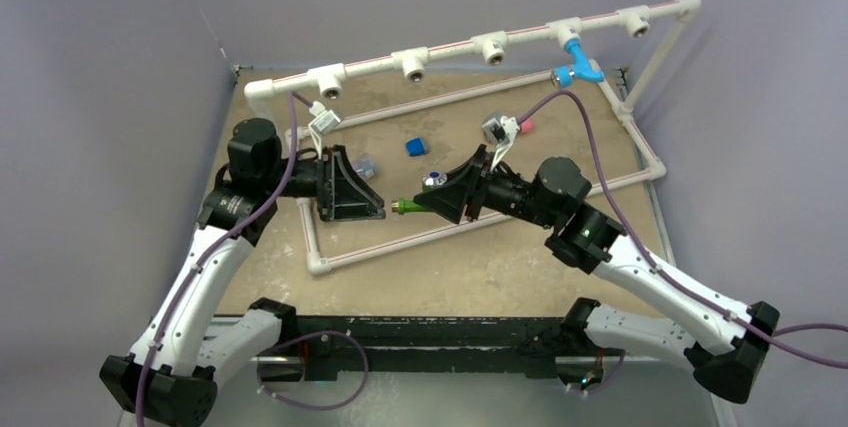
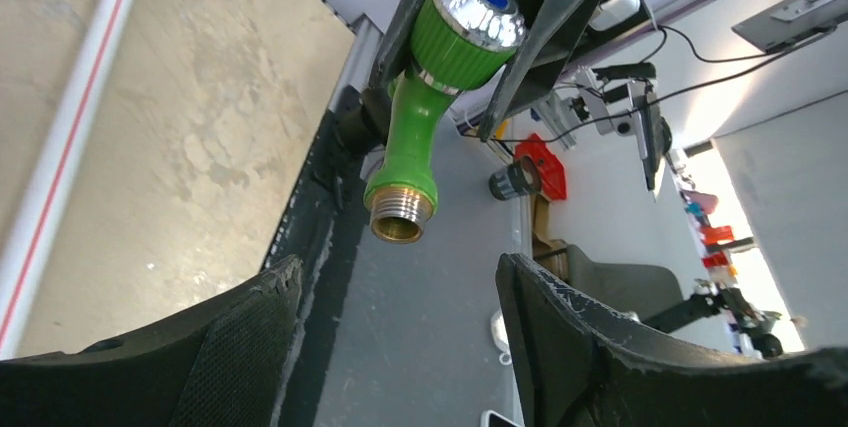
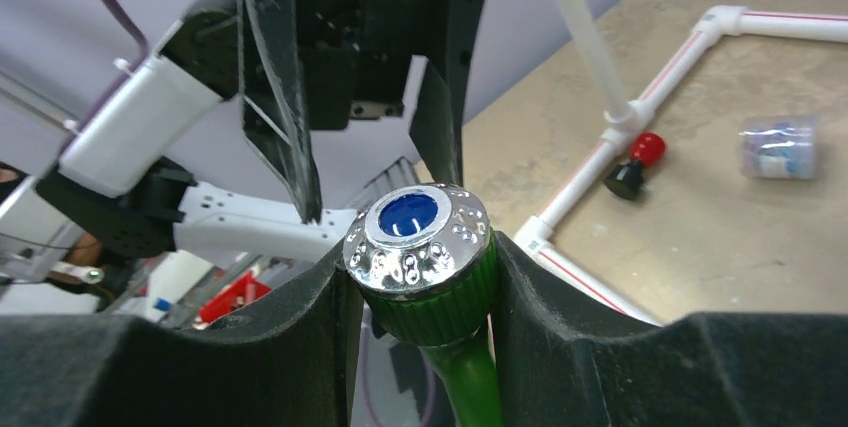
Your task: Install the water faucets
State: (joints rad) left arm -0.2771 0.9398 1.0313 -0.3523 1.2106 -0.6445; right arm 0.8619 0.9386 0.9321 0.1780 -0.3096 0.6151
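Black padded right fingers [image 3: 210,347]: closed on the knob collar of the bright green plastic faucet [image 3: 425,247], one pad on either side.
Faucet: dimpled chrome cap with a blue centre disc, tapering neck, brass threaded end. The thread sits just beyond the tips of the black left fingers [image 2: 235,347], which stand wide apart and empty.
Handling, judged: light, rigid, chrome slippery. The green collar is the sound hold and leaves the thread free.
Light blue plastic faucet [image 1: 583,59]: far from both sets of fingers, on the white pipe frame [image 1: 450,48].
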